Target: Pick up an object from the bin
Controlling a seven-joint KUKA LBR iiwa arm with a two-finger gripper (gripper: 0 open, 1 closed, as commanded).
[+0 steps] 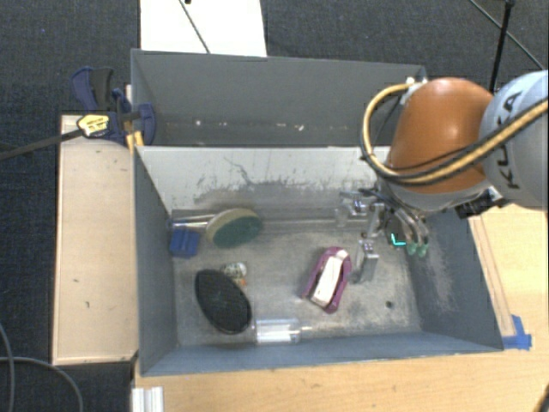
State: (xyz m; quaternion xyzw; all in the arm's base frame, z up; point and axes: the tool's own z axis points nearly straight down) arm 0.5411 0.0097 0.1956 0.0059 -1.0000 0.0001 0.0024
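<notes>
Dark carpet point(51, 24) lay behind the grey metal bin point(257, 93), whose scuffed floor carried a few loose things, well spread out. From the right the arm point(519, 136) leaned over the bin's right rim. Its wrist sat under a rounded orange cover point(437, 136) looped by a yellowish cable point(377, 114). Below the cover the gripper point(367, 264) pointed down at the floor in the right half of the bin. Whether it was open or closed could not be told, and nothing was seen held in it.

Nearest to it lay one purple-and-white oblong object point(328, 279), tilted, just beside the gripper on the camera view's left. Whether the two touched could not be told.

Everything else lay well apart from the gripper, toward the left:
- one black oval brush point(223, 300) near the front left corner
- one round green disc point(236, 227) by the back wall
- one clear plastic piece point(276, 330) against the front wall
- one blue block point(184, 241) just left of the disc
- one small pale lump point(233, 271) just above the brush, too small to identify

That made six things in all, one of each kind.
</notes>
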